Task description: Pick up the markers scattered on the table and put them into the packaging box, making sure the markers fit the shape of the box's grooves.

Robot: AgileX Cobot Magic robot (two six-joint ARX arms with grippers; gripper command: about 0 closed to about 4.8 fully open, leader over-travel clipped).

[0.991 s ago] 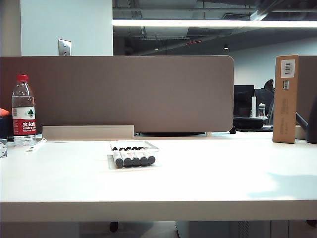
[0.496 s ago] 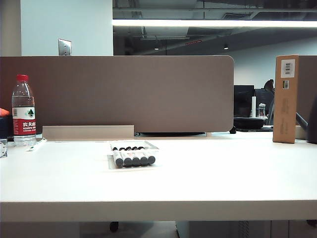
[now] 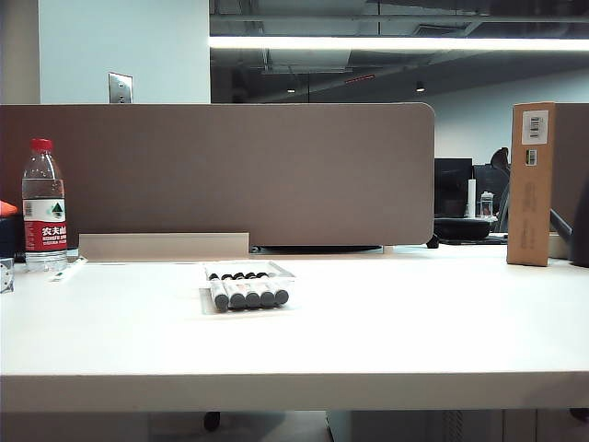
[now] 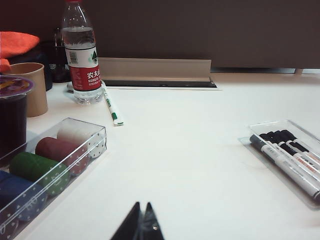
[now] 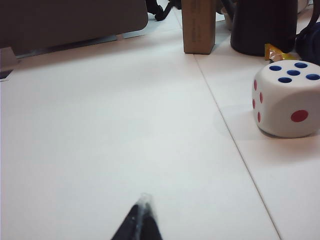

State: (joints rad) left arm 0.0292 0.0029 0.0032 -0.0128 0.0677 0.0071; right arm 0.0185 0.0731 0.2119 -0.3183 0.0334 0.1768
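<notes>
**Markers lie side by side in the clear packaging box on the white worktop**

Markers [image 3: 247,291], five of them with white barrels and black caps, lie parallel in the packaging box [image 3: 279,269], a shallow clear plastic tray. Each sits in its own groove, with the rows touching or nearly touching. The tray rests flat on the worktop [image 3: 386,331], left of the middle in the exterior view and back from the front edge.

In the left wrist view, the same tray [image 4: 270,125] holds the markers [image 4: 287,157] with their black caps towards the partition. Nearer that camera, a second clear plastic box [image 4: 90,131] holds round stacks of chips on their sides: white, red, green and blue. Behind it stand a tan cup [image 4: 31,85] and a water bottle [image 4: 80,55] with a red label. A thin white pen [image 4: 111,104] with green marks lies loose on the worktop just beside the bottle.

The left hand [image 4: 141,225] has its dark fingers pressed together, holding nothing, well above bare worktop and well apart from the tray.

The right hand [image 5: 141,222] is likewise closed up and empty over bare worktop. A large white die [image 5: 286,100] with blue and red pips rests nearby, and a tall brown cardboard box [image 5: 198,25] stands further back.
</notes>
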